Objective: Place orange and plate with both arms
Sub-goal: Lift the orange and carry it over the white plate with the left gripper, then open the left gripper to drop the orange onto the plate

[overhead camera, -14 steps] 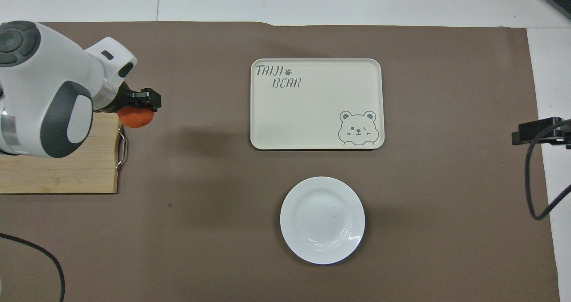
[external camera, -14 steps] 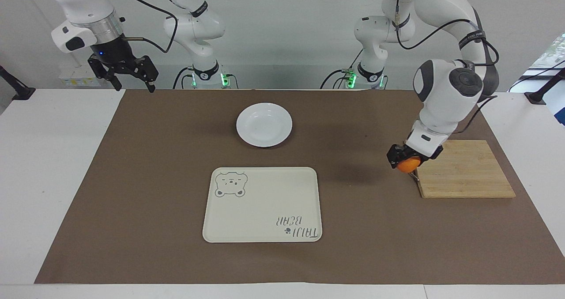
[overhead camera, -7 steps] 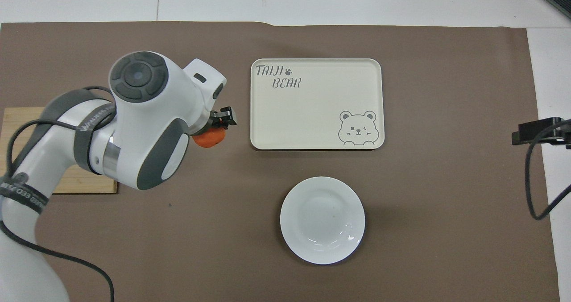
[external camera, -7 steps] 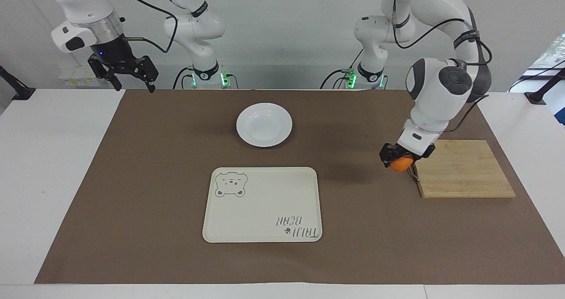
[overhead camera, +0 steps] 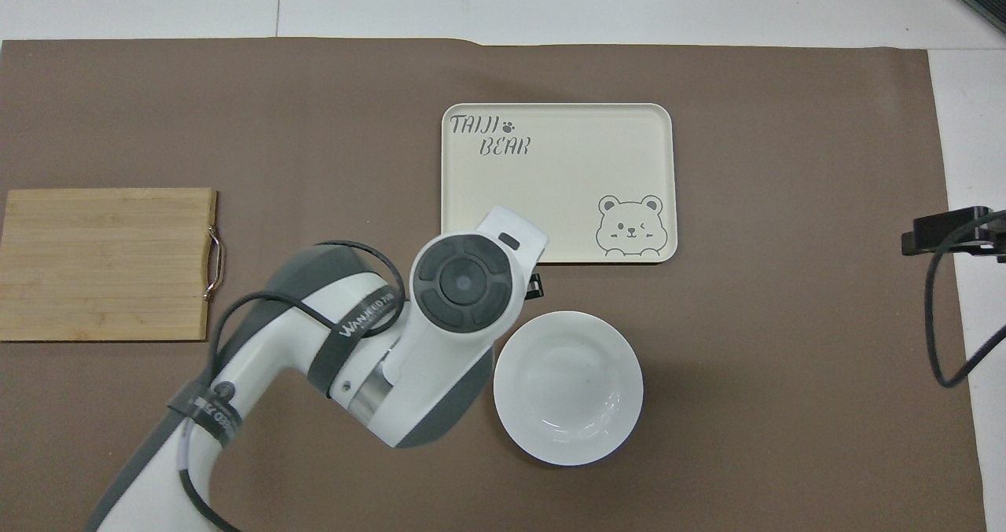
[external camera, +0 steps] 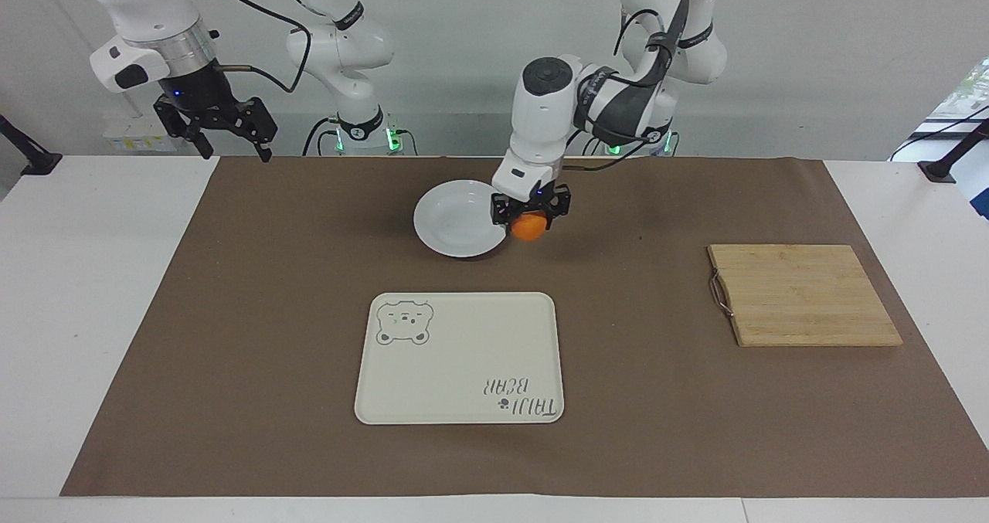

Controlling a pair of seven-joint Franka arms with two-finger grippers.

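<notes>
While the left arm (external camera: 610,106) was mid-carry, step in hand looked like getting the orange (external camera: 528,228) onto the plate (external camera: 456,218), w/ the plate prob going on the tray after, imo. Left gripper (external camera: 530,215) was clamped on the orange, up in the air just off the plate's rim toward the tray, not over the dished centre yet. So next move needed a short shift over the middle of the plate, then lower + let go gently, bc a round fruit rolls.

Right gripper (external camera: 229,148) waited w/ fingers apart, holding nothing, over the mat's edge at the right arm's end.

Count, big to small: 1 brown mat (external camera: 232,314), 2 arms, 1 bear tray (external camera: 463,353) (farther from the robots than the plate), 1 wooden board (external camera: 803,295), 1 plate, 1 orange
</notes>
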